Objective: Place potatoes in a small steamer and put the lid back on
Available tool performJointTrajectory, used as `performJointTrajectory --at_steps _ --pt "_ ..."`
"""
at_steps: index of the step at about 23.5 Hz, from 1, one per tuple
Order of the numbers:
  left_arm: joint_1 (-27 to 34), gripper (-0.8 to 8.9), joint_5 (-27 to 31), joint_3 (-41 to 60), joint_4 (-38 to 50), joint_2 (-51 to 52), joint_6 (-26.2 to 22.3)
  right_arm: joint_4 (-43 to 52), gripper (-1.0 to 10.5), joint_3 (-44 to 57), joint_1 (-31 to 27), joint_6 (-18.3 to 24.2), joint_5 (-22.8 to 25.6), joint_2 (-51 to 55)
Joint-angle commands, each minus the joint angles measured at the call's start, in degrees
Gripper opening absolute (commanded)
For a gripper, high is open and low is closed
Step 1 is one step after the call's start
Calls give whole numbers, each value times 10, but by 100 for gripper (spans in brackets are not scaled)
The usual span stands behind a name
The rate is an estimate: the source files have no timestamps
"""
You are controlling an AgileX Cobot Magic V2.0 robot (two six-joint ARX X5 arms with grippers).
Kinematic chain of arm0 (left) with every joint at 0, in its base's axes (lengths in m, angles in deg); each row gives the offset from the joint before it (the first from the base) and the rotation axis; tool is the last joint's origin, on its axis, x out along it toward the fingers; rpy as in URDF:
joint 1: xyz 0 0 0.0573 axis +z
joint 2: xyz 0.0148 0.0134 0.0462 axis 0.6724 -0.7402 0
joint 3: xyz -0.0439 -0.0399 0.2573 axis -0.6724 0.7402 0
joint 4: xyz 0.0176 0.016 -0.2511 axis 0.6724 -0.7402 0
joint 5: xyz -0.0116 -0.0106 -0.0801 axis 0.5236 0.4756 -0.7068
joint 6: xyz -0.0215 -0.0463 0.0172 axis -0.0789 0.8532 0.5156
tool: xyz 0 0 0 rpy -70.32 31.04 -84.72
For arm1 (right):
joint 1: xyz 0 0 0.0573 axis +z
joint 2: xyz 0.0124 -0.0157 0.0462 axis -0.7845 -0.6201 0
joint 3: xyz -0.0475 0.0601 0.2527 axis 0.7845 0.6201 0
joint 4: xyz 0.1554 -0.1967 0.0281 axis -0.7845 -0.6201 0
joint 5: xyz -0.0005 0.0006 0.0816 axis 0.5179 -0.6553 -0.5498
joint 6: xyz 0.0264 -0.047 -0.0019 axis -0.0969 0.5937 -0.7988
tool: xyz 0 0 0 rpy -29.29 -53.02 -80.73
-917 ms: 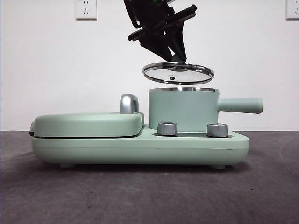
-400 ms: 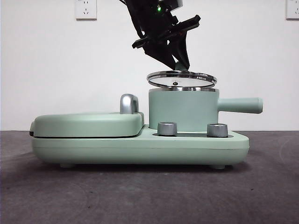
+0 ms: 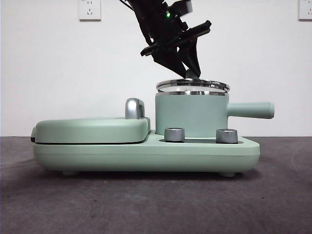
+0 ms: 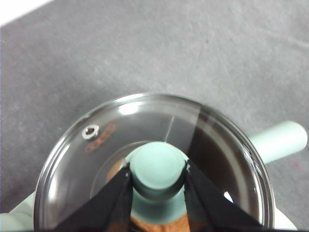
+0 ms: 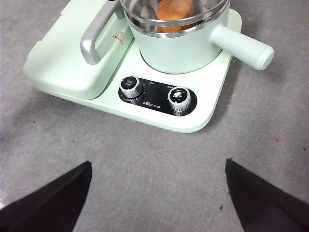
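The small steamer (image 3: 191, 114) stands on the right half of the mint-green appliance, its side handle (image 3: 251, 110) pointing right. The glass lid (image 3: 192, 86) lies level at the pot's steel rim. My left gripper (image 3: 187, 73) comes down from above and is shut on the lid's mint-green knob (image 4: 158, 171). In the left wrist view the orange-brown potato (image 4: 115, 170) shows through the glass (image 4: 145, 125). The right wrist view shows the potato (image 5: 175, 9) inside the steamer (image 5: 178, 48). My right gripper (image 5: 159, 193) is open and empty, held high above the table in front of the appliance.
The flat griddle cover (image 3: 92, 129) with a steel handle (image 3: 134, 108) fills the appliance's left half. Two steel dials (image 3: 174, 134) (image 3: 226, 135) sit on the front panel. Grey table (image 3: 156, 204) lies all around; a white wall stands behind.
My left gripper has lowered the lid from a tilted position above the pot down to its rim, where it now lies level.
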State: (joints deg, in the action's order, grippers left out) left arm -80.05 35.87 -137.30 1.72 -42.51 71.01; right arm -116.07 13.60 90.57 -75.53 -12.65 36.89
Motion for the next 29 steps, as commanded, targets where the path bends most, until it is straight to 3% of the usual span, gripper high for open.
performJointTrajectory --at_steps 1,14,18,23,29 --pt "-5 6 -4 -22 16 -9 5 5 440 -4 4 7 2 -3" --pt "-5 6 -5 -22 -16 -14 -22 4 440 -4 4 7 2 -3" --pt "-5 6 -47 -22 -8 -21 -37 4 440 -4 4 7 2 -3" --pt "-3 6 -48 -22 5 -23 -66 4 440 -4 4 7 2 -3" --pt "11 6 -77 -22 5 -23 -69 4 440 -4 4 7 2 -3"
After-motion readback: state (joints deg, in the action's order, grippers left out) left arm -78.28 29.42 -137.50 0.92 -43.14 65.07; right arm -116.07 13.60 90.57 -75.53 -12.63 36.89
